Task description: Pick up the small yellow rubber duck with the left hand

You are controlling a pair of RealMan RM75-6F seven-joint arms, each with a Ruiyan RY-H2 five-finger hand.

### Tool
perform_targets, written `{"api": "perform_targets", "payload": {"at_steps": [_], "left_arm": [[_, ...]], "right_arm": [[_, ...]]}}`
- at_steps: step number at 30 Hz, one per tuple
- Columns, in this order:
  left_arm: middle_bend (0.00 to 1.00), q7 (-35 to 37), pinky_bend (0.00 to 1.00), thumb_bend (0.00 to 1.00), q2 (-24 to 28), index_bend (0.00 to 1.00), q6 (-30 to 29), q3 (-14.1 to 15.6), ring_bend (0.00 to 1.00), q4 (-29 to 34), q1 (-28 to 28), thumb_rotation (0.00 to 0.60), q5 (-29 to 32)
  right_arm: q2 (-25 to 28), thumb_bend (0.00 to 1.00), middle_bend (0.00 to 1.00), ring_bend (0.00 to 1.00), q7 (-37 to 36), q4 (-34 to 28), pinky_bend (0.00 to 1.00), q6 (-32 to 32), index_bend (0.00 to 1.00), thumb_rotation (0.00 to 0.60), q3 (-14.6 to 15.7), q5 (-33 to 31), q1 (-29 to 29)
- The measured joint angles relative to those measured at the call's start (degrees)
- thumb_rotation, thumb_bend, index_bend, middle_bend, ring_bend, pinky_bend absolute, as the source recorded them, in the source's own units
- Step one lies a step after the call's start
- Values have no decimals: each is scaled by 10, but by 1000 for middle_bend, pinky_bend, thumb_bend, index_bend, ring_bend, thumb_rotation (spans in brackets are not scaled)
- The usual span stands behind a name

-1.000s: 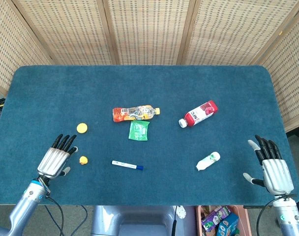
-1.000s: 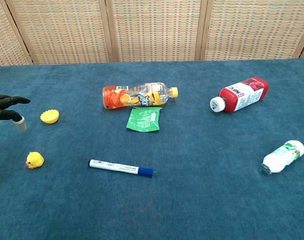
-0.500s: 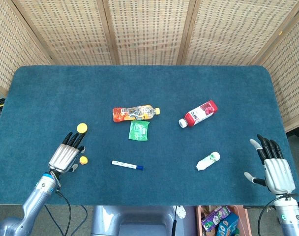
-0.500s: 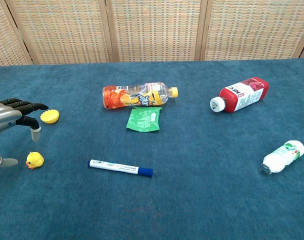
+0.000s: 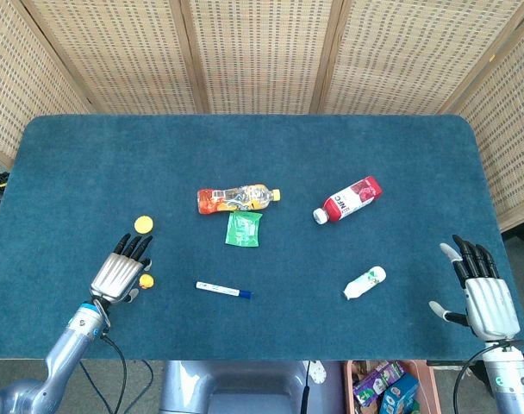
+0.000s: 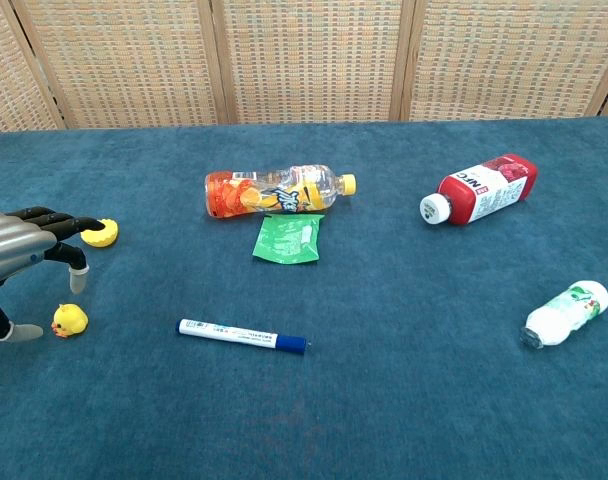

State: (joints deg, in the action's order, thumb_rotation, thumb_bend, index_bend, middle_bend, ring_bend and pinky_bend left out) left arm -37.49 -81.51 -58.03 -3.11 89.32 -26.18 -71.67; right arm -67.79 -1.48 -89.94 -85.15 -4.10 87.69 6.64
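The small yellow rubber duck point(image 6: 70, 320) sits on the blue table near its front left; in the head view almost the whole duck point(image 5: 146, 280) shows beside my left hand. My left hand point(image 6: 22, 260) point(image 5: 122, 272) is just left of it, fingers spread and slightly curled, thumb low beside the duck, holding nothing. My right hand point(image 5: 483, 287) is held open over the table's front right corner, far from the duck.
A yellow cap point(image 6: 102, 234) lies just beyond the left hand's fingertips. A blue-capped marker point(image 6: 243, 335) lies right of the duck. Further back are an orange drink bottle point(image 6: 278, 191), a green packet point(image 6: 288, 238), a red bottle point(image 6: 480, 187) and a small white bottle point(image 6: 564, 312).
My left hand has moved right and forward, and down beside the duck, and still covers little of it in the head view. The right hand has barely shifted.
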Motion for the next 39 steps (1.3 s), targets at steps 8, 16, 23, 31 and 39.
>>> {"api": "perform_targets", "payload": {"at_steps": [8, 16, 23, 31, 39], "left_arm": [[0, -5, 0, 239, -4, 411, 0, 4, 0, -6, -9, 600, 16], [0, -11, 0, 247, -18, 438, 6, 11, 0, -15, -19, 600, 28], [0, -17, 0, 260, -23, 547, -1, 15, 0, -20, -23, 600, 30], [0, -14, 0, 264, -21, 586, -9, 19, 0, -22, -24, 600, 32], [0, -6, 0, 263, -6, 586, -18, 10, 0, -7, -30, 600, 28]], "right_arm": [[0, 30, 0, 0, -3, 1, 0, -1, 8, 600, -1, -1, 0], [1, 30, 0, 0, -5, 1, 0, -2, 8, 600, -1, 0, -1], [1, 30, 0, 0, -11, 3, 0, -8, 8, 600, -4, 0, -2], [0, 30, 0, 0, -15, 6, 0, -12, 8, 600, -5, 1, -3], [-1, 30, 0, 0, -13, 6, 0, -10, 8, 600, -5, 1, -3]]}}
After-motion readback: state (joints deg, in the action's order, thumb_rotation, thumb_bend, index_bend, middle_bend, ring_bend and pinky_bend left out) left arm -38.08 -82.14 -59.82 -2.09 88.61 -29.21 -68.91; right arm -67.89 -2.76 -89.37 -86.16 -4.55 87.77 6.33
